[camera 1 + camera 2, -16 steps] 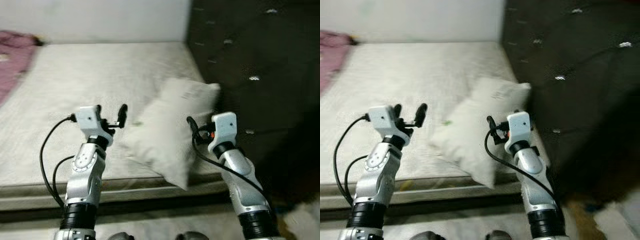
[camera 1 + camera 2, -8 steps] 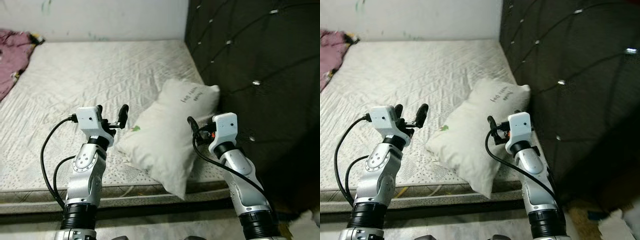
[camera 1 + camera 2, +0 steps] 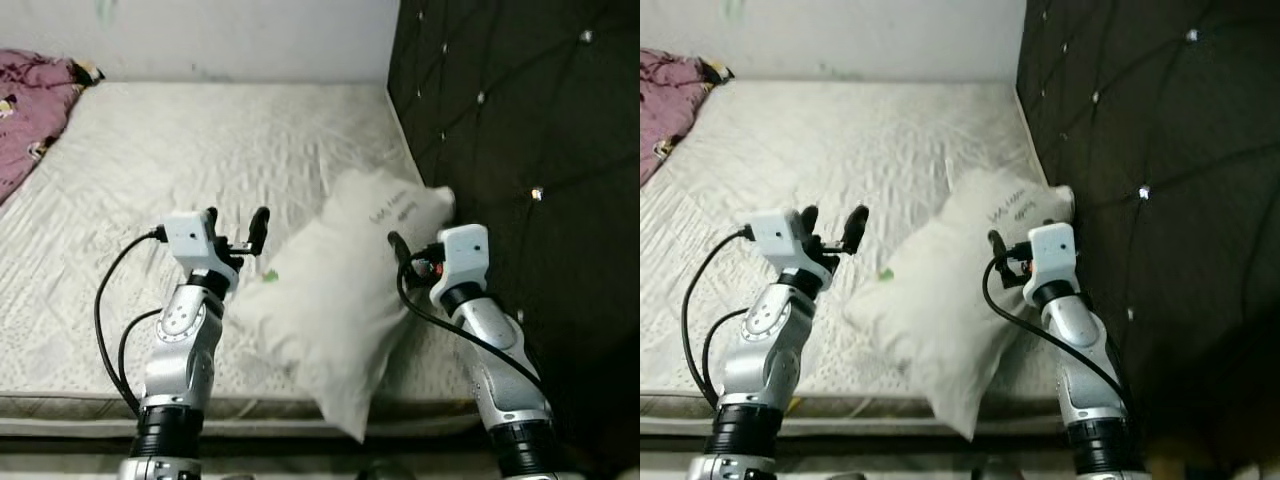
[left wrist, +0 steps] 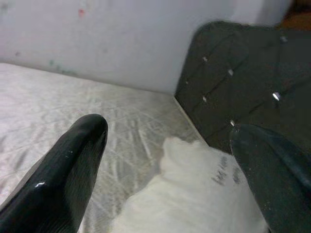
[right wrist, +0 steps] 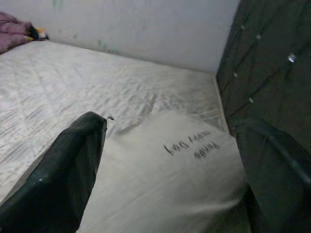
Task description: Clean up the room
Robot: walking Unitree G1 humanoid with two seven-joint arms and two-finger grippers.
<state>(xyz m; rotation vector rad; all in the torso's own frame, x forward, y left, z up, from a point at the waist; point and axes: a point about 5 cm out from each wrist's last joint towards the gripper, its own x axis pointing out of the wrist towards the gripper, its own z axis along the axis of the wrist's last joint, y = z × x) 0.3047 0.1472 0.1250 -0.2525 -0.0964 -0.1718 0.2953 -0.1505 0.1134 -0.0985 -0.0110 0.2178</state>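
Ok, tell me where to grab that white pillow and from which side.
Grip the pillow at its two long edges, one gripper per side. It lies diagonally between the open left gripper and the right gripper, one corner overhanging the mattress edge, the far end against the headboard. It looks soft, so pinching a bunched edge probably holds best.

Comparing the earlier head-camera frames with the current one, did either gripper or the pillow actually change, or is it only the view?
Mostly the view: the camera has shifted, so more of the bare quilted mattress and the crumpled pink cloth at its far left shows. The white pillow lies against the dark tufted headboard as before, untouched. The left gripper and right gripper stay open, raised either side of it, holding nothing.
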